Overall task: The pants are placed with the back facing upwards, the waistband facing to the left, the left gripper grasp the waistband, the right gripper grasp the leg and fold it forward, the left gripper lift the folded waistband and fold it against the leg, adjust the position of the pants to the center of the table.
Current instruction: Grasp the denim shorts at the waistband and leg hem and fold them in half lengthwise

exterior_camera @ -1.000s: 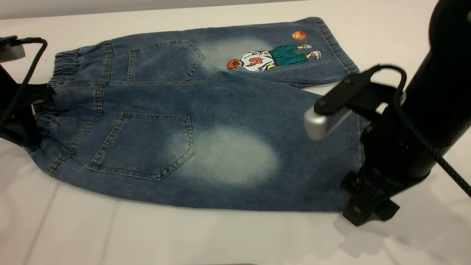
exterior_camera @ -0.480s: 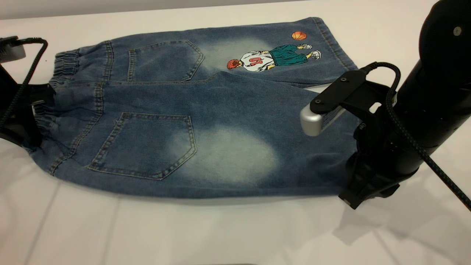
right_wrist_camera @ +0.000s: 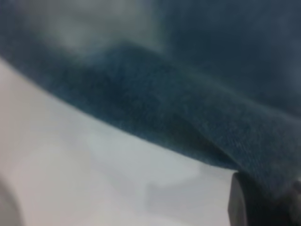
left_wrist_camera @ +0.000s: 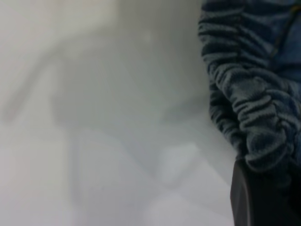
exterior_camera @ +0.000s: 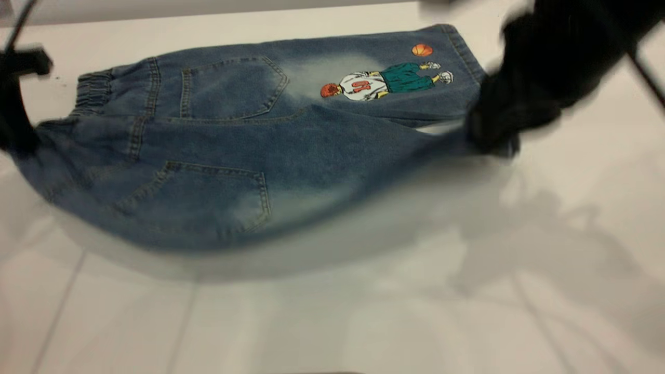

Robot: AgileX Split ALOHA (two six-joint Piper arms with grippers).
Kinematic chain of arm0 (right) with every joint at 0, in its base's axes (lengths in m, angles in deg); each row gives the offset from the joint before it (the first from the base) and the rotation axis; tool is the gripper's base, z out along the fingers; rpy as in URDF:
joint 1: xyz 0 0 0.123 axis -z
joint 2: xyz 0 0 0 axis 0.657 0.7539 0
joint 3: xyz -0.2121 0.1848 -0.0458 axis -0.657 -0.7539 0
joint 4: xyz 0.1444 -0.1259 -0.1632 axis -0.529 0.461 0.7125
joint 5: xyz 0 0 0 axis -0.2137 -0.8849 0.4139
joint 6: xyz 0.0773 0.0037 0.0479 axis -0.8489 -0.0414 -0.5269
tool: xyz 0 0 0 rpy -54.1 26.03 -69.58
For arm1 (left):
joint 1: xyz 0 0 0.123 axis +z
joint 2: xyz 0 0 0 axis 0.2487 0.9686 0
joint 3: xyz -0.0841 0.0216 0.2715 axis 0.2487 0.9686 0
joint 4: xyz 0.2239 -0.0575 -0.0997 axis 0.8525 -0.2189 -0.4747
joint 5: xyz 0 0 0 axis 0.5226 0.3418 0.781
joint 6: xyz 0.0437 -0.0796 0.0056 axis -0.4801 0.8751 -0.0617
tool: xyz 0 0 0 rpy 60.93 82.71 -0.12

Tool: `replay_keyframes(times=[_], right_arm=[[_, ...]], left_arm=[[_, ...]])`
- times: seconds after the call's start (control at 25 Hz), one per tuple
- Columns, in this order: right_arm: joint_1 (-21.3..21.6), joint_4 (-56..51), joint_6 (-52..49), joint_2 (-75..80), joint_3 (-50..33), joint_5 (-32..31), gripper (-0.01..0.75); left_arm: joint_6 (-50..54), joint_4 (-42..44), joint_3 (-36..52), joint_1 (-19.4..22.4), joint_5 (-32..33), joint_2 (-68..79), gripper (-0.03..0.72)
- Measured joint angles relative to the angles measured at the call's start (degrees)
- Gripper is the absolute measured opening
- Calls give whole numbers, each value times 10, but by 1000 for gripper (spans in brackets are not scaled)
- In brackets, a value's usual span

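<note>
The soft, limp pants [exterior_camera: 249, 135], spread across the upper middle of the table [exterior_camera: 332, 322], are pinched at the waistband [left_wrist_camera: 249, 108] by the left tool [exterior_camera: 18, 140] and at the leg [exterior_camera: 363, 171] by the right tool [exterior_camera: 491, 140], sagging between both grips.

The setting looked like a robotics lab or test bench rather than a home. A large plain white matte tabletop [exterior_camera: 332, 322] filled almost the whole exterior view, marked only by faint seam lines and soft shadows. Black robot arm parts stood at its left and right edges, with a thin black cable [exterior_camera: 647, 75] running off at the right. One pair of short blue washed-denim pants [exterior_camera: 218, 156] lay on the table.
</note>
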Motion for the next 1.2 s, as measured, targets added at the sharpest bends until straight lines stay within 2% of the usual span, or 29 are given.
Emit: replay_keyframes(times=[0.24,0.36,0.6,0.84,1.04,1.2], right_arm=[[88,1,0,47,89,-21,33],[110,1,0,93,136,-32,33],[114,1,0,179,237,-37,33],[114,1,0,257,333,-29,33],[114,1,0,308,389,19,33],[114,-12,0,337,396,76,50]], left_arm=[[3,-61,-80,0,20,1,66],[4,-78,-111,-1,22,12,66],[4,-114,-154,-1,-10,58,66],[-17,-190,-160,-2,-108,102,66],[-45,-248,-160,-7,-180,127,66],[-58,-269,-160,-12,-225,144,66]])
